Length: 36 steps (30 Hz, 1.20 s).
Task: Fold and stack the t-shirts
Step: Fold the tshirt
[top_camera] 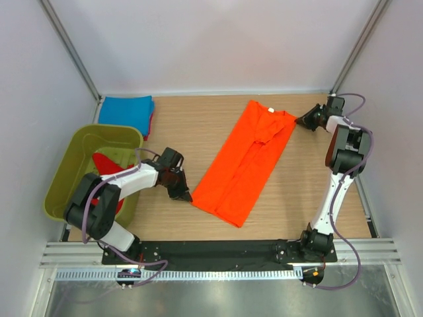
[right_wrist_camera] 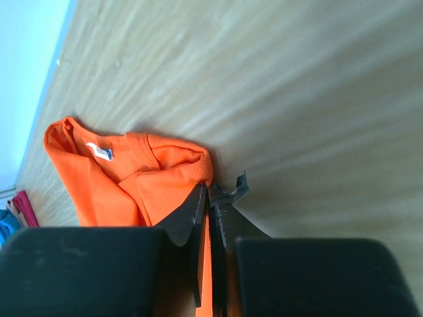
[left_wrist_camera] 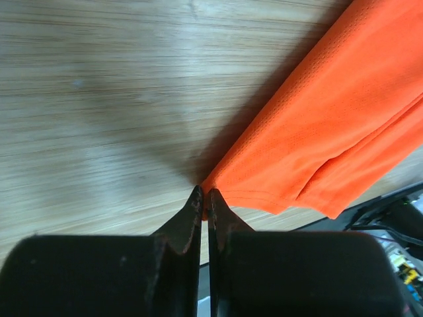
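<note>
The left pincer (left_wrist_camera: 205, 195) clenches the near corner of the bright orange cloth t-shirt (top_camera: 248, 162), and the right pincer (right_wrist_camera: 210, 192) clenches its far corner.

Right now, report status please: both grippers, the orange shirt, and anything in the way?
Left gripper shut on orange shirt hem corner. Right gripper shut on collar-end corner. Shirt lies flat; nothing on top.

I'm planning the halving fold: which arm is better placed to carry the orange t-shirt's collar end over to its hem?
Right, probably. The right fingers pinch the orange t-shirt at its collar-end corner; the left fingers pinch the hem corner.
</note>
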### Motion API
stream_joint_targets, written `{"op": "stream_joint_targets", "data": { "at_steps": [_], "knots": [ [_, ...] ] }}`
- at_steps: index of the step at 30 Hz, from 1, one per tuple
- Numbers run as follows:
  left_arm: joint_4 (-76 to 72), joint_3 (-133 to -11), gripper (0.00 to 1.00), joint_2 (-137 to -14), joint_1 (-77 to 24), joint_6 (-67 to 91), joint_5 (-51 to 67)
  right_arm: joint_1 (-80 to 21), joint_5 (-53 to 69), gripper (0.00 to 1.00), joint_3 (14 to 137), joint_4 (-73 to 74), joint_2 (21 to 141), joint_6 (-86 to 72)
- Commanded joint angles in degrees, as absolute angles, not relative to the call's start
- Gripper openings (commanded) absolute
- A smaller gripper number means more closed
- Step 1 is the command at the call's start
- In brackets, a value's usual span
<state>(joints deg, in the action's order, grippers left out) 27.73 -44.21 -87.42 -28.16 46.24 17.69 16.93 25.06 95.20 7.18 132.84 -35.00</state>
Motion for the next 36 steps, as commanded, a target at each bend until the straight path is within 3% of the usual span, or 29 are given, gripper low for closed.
{"op": "stream_joint_targets", "data": {
  "at_steps": [1, 5, 8, 13, 19, 25, 36],
  "knots": [
    [22.77, -43.68, 0.04, -88.5, -30.4, 50.79, 20.56, 16.88, 25.92, 0.1, 101.41, 9.58, 137.28, -33.4],
    [20.39, -44.12, 0.15, -89.3, -34.27, 53.35, 20.3, 15.91, 29.18, 0.15, 114.21, 14.65, 142.99, -32.35],
    [22.23, -43.86, 0.27, -88.95, -34.37, 53.62, 17.25, 15.64, 29.62, 0.3, 120.65, 21.77, 146.25, -30.68],
    [27.67, -46.4, 0.38, -87.02, -34.45, 49.93, 11.78, 15.56, 21.81, 0.49, 114.89, 30.04, 135.49, -30.93],
    [28.57, -51.15, 0.44, -88.85, -34.45, 42.82, 9.22, 10.82, 9.26, 0.53, 94.79, 45.4, 113.61, -34.62],
    [24.79, -52.56, 0.45, -92.46, -34.45, 40.25, 14.06, 4.76, 9.05, 0.52, 66.42, 44.04, 93.98, -38.49],
    [22.68, -50.98, 0.44, -93.87, -37.61, 40.78, 13.45, -15.45, 3.69, 0.52, 45.01, 47.73, 68.57, -47.27]
  ]
}}
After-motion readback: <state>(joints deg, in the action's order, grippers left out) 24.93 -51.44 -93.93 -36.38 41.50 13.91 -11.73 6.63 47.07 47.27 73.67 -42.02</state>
